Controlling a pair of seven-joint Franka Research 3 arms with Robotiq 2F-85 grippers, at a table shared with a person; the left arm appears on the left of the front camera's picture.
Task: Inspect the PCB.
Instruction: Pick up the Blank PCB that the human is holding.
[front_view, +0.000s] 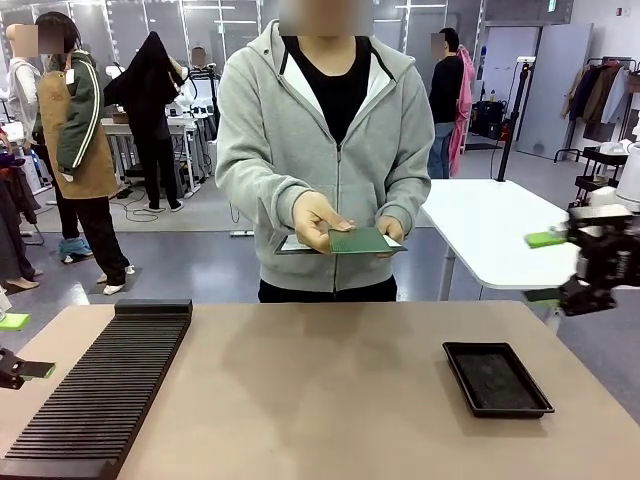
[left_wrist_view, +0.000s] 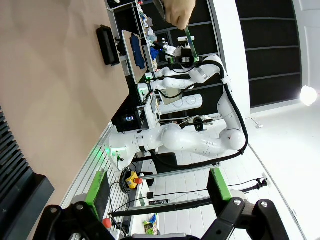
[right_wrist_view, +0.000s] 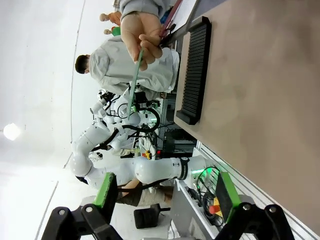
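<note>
Across the table, the person holds the PCB (front_view: 360, 240), a flat green board, level in one hand at waist height, above a clipboard with white paper. It appears edge-on under the hand as a thin strip in the left wrist view (left_wrist_view: 189, 42) and in the right wrist view (right_wrist_view: 134, 82). My left gripper (front_view: 25, 345) hangs at the table's left edge, open and empty; its green pads stand wide apart (left_wrist_view: 157, 192). My right gripper (front_view: 545, 267) hovers off the table's right side, also open and empty (right_wrist_view: 165, 195). Both are far from the board.
A long black ridged rack (front_view: 100, 390) lies along the left of the tan table (front_view: 330, 400). A shallow black tray (front_view: 495, 378) sits at the right. A white table (front_view: 490, 235) stands behind, and other people stand farther back.
</note>
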